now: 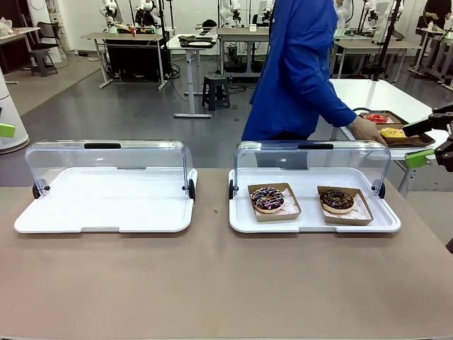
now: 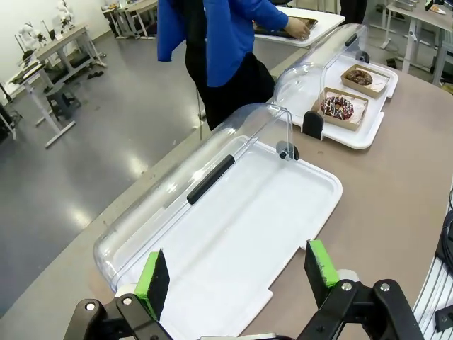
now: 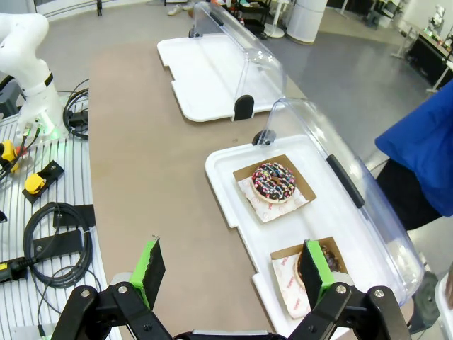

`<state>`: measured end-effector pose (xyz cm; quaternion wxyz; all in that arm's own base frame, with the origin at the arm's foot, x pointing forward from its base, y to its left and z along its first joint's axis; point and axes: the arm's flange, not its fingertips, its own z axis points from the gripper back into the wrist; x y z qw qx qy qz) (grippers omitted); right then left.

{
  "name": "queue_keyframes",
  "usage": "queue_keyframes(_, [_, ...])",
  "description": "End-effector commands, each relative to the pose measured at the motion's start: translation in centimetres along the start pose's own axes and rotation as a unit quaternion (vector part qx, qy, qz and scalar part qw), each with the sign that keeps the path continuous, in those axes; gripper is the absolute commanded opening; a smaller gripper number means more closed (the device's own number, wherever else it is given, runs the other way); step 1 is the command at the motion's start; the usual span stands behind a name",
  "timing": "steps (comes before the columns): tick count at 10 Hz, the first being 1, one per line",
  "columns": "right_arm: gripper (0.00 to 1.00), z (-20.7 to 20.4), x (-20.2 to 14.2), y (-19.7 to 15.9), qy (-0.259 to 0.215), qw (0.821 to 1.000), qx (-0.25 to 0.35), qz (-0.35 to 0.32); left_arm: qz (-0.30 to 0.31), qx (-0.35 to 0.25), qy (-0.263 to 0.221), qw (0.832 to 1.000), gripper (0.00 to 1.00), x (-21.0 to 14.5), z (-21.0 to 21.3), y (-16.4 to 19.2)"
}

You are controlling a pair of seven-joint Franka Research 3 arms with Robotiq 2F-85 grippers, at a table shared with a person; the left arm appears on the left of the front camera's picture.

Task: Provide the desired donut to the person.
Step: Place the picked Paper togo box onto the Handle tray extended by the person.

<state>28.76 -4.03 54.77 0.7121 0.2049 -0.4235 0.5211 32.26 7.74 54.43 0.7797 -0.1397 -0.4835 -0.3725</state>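
Reaching toward a dark tray of donuts (image 1: 391, 132) on a white side table (image 1: 382, 95), the person (image 1: 297, 71) in a bright blue jacket stands at the far side, hand (image 1: 368, 129) on that tray. On the brown table (image 1: 212, 283), the right white tray (image 1: 241, 219) holds a sprinkled chocolate donut (image 1: 267, 199) and a chocolate-glazed donut (image 1: 337, 200), each in an open cardboard box; the left tray (image 1: 42, 216) lies bare. Both clear lids are raised. Left gripper (image 2: 237, 278) and right gripper (image 3: 233, 273) hover spread wide, holding nothing.

- I see the person (image 1: 297, 71) in bright blue.
- My white trays (image 1: 106, 212) sit on tan table (image 1: 212, 283).
- Chocolate donut (image 1: 267, 199) carries coloured sprinkles.
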Motion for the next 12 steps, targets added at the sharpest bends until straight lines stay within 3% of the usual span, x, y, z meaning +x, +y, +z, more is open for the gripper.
queue_keyframes(1, [1.00,-0.25,-0.05,-0.28,-0.015,1.000,0.005,0.004,0.004,0.000,0.003,1.000,1.00,-0.22,0.24,0.03])
queue_keyframes(12, [1.00,-0.25,-0.05,-0.28,-0.015,1.000,0.005,0.004,0.004,0.000,0.003,1.000,1.00,-0.22,0.24,0.03])
